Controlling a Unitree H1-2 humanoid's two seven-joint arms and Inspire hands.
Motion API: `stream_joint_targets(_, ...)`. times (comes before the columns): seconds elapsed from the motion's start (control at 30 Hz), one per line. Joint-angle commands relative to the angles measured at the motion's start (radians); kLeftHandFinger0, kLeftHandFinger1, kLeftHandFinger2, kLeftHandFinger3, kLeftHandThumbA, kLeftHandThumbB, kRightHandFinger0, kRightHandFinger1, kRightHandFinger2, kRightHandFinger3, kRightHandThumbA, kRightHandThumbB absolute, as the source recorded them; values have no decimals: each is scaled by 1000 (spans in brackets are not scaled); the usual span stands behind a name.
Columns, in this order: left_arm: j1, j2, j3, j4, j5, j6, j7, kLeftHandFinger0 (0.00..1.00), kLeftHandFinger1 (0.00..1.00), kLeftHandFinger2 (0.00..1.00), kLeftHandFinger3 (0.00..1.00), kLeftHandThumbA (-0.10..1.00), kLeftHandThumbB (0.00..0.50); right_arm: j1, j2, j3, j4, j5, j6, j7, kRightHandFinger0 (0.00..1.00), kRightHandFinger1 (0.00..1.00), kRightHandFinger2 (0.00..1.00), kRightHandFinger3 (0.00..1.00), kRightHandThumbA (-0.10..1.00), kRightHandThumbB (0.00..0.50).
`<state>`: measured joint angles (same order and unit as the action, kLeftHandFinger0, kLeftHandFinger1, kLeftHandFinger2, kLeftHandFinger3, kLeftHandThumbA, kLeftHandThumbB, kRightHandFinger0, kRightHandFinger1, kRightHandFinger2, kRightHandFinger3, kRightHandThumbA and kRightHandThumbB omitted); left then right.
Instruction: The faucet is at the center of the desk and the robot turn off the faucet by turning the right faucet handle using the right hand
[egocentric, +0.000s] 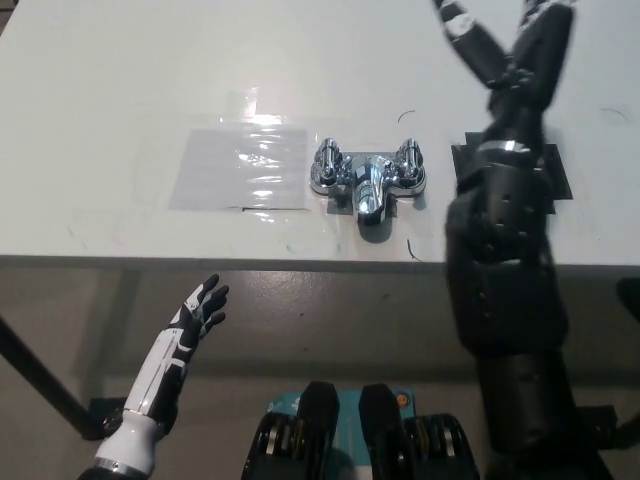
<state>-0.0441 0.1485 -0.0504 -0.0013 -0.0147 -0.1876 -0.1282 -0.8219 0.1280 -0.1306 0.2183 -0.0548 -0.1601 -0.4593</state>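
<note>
Chrome faucet (367, 182) sits at the middle of my white worktop (120, 80), near the front edge, its spout pointing toward me. Its right faucet handle (409, 160) stands bare, nothing touching it. My black right hand (508, 38) is raised high above the worktop, well apart from the faucet, fingers spread and holding nothing. My white left hand (203, 308) rests below the worktop's edge at lower left, fingers apart, empty.
</note>
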Motion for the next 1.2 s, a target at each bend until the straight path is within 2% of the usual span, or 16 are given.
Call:
stream_joint_targets(0.0,-14,32,14,-49,2,-30,-13,1000,1000,1000,1000,1000,291,125,-80,85,-514,-24,22,163,1000,1000,1000,1000,1000,233)
stream_joint_targets(0.07,-13,33,16,-50,-7,-26,-16,1000,1000,1000,1000,1000,292,204,-105,109,-601,-43,29,197,1000,1000,1000,1000,1000,247)
stream_joint_targets(0.1,-16,32,17,-47,-9,-28,-16,1000,1000,1000,1000,1000,296,275,-129,118,-663,-48,32,218,1000,1000,1000,1000,1000,275)
stream_joint_targets(0.2,-19,30,15,-43,-13,-30,-18,1000,1000,1000,1000,995,292,396,-169,126,-732,-34,14,244,1000,1000,1000,1000,1000,288)
stream_joint_targets(0.27,-24,30,12,-41,-10,-29,-20,1000,1000,1000,1000,998,291,477,-206,135,-752,-11,-26,265,1000,1000,1000,1000,1000,256)
stream_joint_targets(0.43,-28,23,3,-36,-2,-32,-20,1000,1000,1000,1000,999,288,657,-269,162,-752,-4,-111,288,1000,1000,1000,1000,1000,225)
stream_joint_targets(0.57,-27,19,-2,-32,4,-38,-19,1000,1000,1000,1000,992,287,805,-292,187,-717,15,-136,283,1000,1000,1000,1000,1000,244)
stream_joint_targets(0.6,-28,19,-2,-32,1,-36,-20,1000,1000,1000,1000,983,291,829,-295,192,-688,-4,-169,278,1000,1000,1000,1000,1000,215)
stream_joint_targets(0.7,-26,22,0,-37,-4,-27,-23,1000,1000,1000,1000,981,298,855,-294,202,-637,-5,-212,279,1000,1000,1000,1000,1000,205)
stream_joint_targets(0.73,-25,24,-1,-39,3,-22,-21,1000,1000,1000,1000,995,296,871,-290,215,-591,-2,-230,288,1000,1000,1000,1000,1000,168)
stream_joint_targets(0.8,-25,23,0,-39,7,-21,-17,1000,1000,1000,1000,996,296,882,-286,228,-542,-17,-248,301,1000,1000,1000,1000,1000,147)
stream_joint_targets(0.9,-21,21,1,-41,-7,-11,-20,1000,1000,1000,1000,981,305,891,-279,253,-470,-5,-251,324,1000,1000,1000,1000,1000,178)
stream_joint_targets(0.97,-18,22,-1,-42,2,-12,-18,1000,1000,1000,1000,988,300,901,-275,271,-432,0,-201,345,1000,1000,1000,1000,1000,227)
stream_joint_targets(1.0,-18,22,-1,-42,4,-13,-18,1000,1000,1000,1000,988,300,897,-275,282,-402,-4,-195,356,1000,1000,1000,1000,1000,198)
stream_joint_targets(1.1,-18,23,-2,-43,11,-13,-16,1000,1000,1000,1000,990,306,876,-281,300,-321,-26,-170,378,1000,1000,1000,1000,1000,174)
stream_joint_targets(1.17,-21,24,0,-40,2,-15,-19,1000,1000,1000,1000,983,299,858,-279,303,-265,-15,-173,390,1000,1000,1000,1000,1000,182)
